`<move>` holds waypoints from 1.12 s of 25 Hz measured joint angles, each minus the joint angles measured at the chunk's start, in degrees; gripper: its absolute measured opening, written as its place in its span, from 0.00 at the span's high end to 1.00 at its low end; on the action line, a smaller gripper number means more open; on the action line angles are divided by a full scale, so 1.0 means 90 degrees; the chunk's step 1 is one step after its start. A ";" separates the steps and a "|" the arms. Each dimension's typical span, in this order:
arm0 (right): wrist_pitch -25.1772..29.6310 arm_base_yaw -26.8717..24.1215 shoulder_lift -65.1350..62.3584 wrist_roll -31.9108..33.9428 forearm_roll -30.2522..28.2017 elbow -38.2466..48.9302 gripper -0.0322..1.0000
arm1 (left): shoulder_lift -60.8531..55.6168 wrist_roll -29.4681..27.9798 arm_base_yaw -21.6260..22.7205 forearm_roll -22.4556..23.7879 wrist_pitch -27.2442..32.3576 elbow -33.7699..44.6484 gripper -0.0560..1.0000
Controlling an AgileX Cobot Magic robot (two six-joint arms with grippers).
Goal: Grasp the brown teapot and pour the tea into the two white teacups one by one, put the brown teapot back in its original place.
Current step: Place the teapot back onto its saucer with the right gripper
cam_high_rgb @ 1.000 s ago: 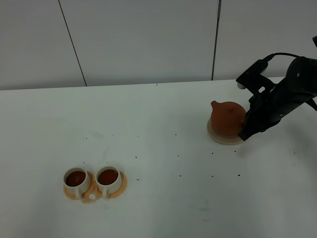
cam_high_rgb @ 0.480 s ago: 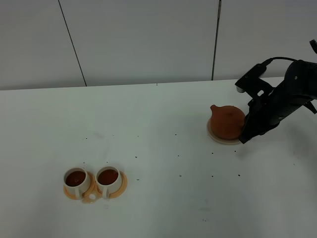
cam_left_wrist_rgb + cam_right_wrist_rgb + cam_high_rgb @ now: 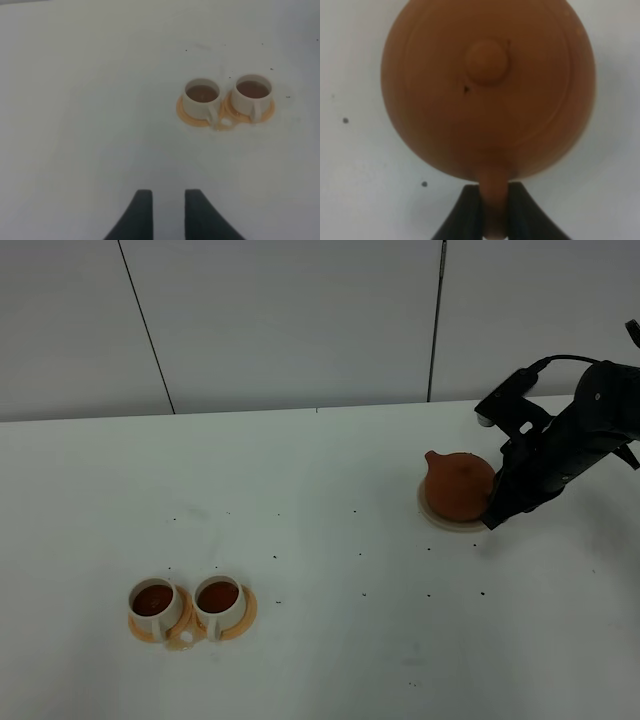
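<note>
The brown teapot stands upright on the beige coaster at the right of the table. My right gripper is shut on its loop handle. In the right wrist view the teapot fills the frame from above, and the gripper pinches the handle between both fingers. The two white teacups sit side by side on orange saucers at the front left, both holding brown tea. They also show in the left wrist view. My left gripper is empty, fingers slightly apart, well short of the cups.
The white table carries small dark specks. A small pale wet spot lies at the front edge of the saucers. A grey panelled wall stands behind the table.
Since a second ago the teapot has come down slightly and settled on the coaster, with my right gripper still on the handle. Nothing has moved in the last half second.
</note>
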 joint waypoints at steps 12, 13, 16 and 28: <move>-0.0029 0.0000 0.0000 0.0083 0.0054 0.0000 0.74 | 0.0000 0.0000 0.0000 0.0000 0.0000 0.0000 0.73; -0.0030 0.0000 0.0000 0.0114 0.0054 0.0000 0.73 | 0.0000 0.0000 0.0000 0.0000 0.0000 0.0000 0.73; -0.0030 0.0000 0.0000 0.0162 0.0054 0.0000 0.72 | 0.0000 0.0000 0.0000 0.0000 0.0000 0.0000 0.73; 0.0329 0.0000 -0.0029 0.0359 0.0254 -0.0006 0.61 | 0.0000 0.0000 0.0000 0.0000 0.0000 0.0000 0.73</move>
